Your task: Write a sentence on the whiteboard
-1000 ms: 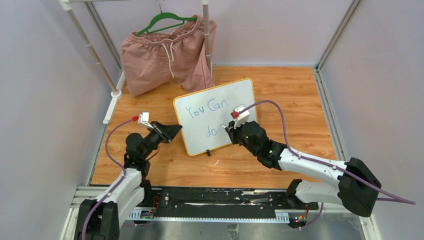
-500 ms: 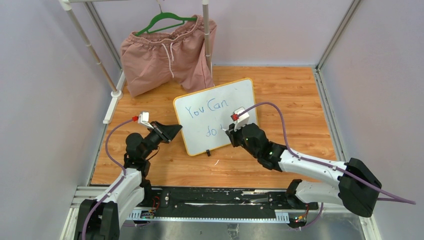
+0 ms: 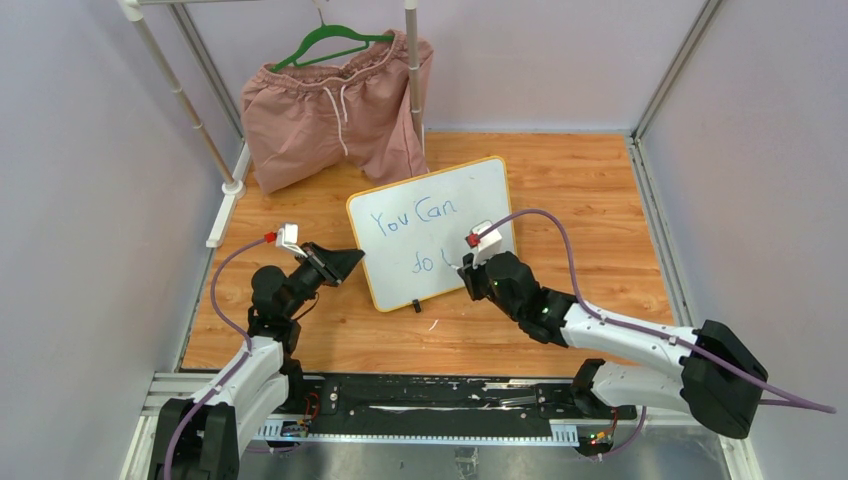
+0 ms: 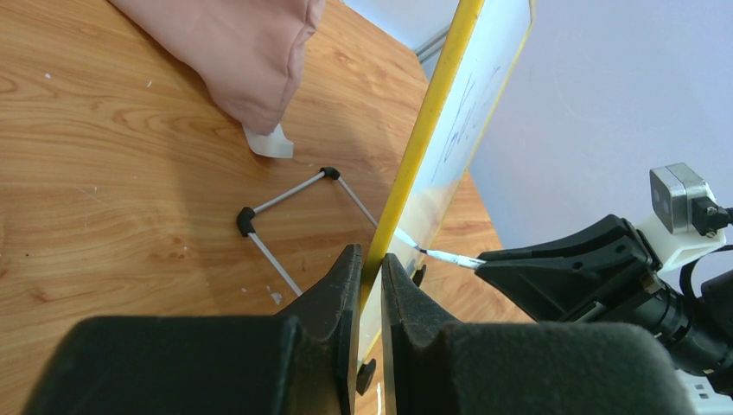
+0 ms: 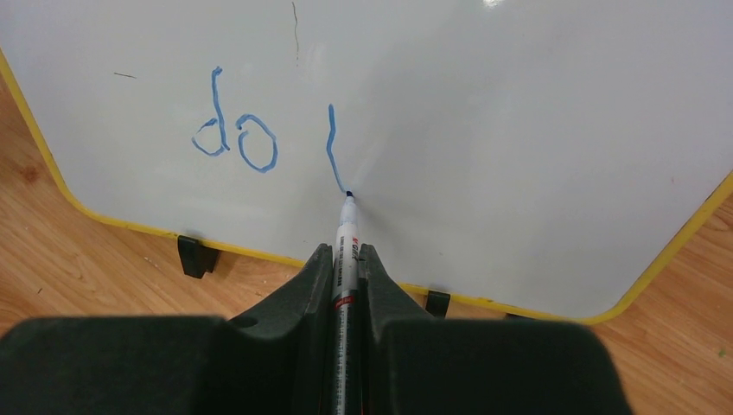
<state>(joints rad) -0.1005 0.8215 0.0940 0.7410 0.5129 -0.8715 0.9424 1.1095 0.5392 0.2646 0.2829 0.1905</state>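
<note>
The whiteboard (image 3: 470, 195) stands tilted on the wooden floor, its yellow frame (image 4: 423, 138) edge-on in the left wrist view. My left gripper (image 3: 354, 260) (image 4: 370, 257) is shut on the board's left frame edge. My right gripper (image 3: 466, 268) (image 5: 346, 251) is shut on a marker (image 5: 346, 226), whose tip touches the board low down. The sentence (image 3: 412, 217) reads "You Can" in blue, with "do" (image 5: 238, 140) below it. Right of "do", a fresh downward stroke (image 5: 332, 156) ends at the tip.
Pink shorts (image 3: 335, 105) hang on a green hanger from a white rack (image 3: 413, 70) behind the board. A wire stand (image 4: 285, 203) props the board at the back. Small black feet (image 5: 194, 256) sit under its lower frame. Walls close in on both sides.
My right gripper has slid down and slightly right with the marker, drawing a short blue stroke after "do". The left gripper and the board have stayed put.
</note>
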